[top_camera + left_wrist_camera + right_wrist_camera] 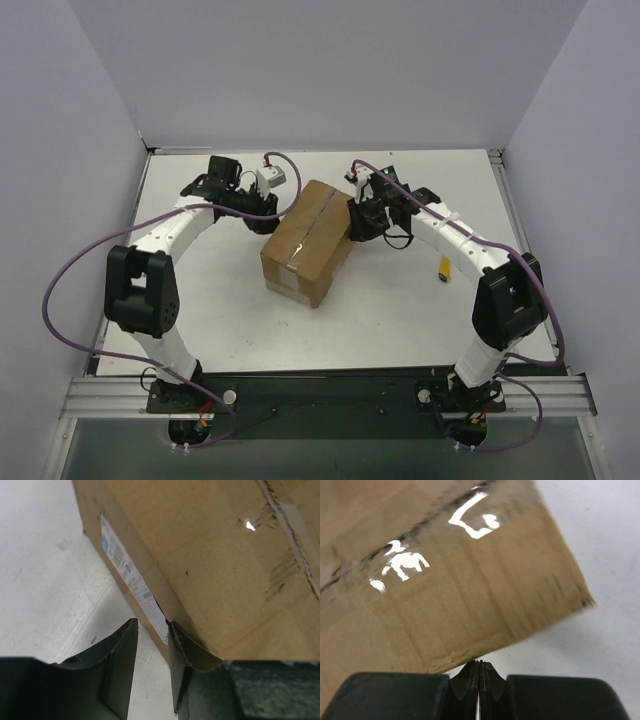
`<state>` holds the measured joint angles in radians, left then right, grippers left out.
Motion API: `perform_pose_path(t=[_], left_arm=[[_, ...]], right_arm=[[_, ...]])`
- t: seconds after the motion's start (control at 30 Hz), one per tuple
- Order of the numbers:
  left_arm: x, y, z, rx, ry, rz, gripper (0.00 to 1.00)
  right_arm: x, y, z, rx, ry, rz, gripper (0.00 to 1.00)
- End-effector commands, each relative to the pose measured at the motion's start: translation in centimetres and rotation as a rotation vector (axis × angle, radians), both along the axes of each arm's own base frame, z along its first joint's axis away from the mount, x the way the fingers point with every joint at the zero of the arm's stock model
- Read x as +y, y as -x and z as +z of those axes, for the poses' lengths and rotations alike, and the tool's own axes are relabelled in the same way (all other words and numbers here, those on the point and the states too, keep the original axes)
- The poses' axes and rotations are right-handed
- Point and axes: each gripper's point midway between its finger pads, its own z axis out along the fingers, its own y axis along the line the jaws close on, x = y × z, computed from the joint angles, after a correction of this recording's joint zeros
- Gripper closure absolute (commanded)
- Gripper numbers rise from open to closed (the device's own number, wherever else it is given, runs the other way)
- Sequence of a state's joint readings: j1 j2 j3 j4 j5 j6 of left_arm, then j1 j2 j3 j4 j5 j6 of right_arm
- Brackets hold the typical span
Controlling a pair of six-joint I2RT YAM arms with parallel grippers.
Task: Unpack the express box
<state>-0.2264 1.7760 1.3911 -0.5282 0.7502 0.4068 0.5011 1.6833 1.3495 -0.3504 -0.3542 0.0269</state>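
The express box point(308, 240) is a brown carton with its flaps closed and a clear tape seam along the top. It stands at the middle of the table. My left gripper point(264, 216) is at the middle of its left side. In the left wrist view the left gripper point(152, 647) is open, its right finger point(186, 652) touches the box point(210, 555) beside the pale label point(129, 575), and table and the box's edge show in the gap. My right gripper point(356, 222) is at the far right corner. In the right wrist view the right gripper point(480, 670) is shut on nothing, its tips at the box's point(435, 590) edge.
A small yellow object point(444, 268) lies on the white table point(400, 310) beside the right arm. Grey walls enclose the table on the left, back and right. Purple cables loop from both arms.
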Motion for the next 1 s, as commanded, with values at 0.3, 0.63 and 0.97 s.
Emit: perform_pose_path(t=[0.3,0.63,0.97], left_arm=[[2.9,-1.9,12.3,-0.24,-0.026,0.4,0.36],[1.2,-3.3,11.5,-0.054,-0.109,0.581,0.03],[-4.0,-0.8,9.4,-0.04,-0.209,0.432,0.03]], right_arm=[[-0.2,-5.0,9.2,-0.201,-0.089,-0.119,0.64],[3.1,-4.1,5.2,-0.006,-0.179,-0.095,0.31],[2.2,-3.0,0.0,0.097,-0.109,-0.163,0.32]])
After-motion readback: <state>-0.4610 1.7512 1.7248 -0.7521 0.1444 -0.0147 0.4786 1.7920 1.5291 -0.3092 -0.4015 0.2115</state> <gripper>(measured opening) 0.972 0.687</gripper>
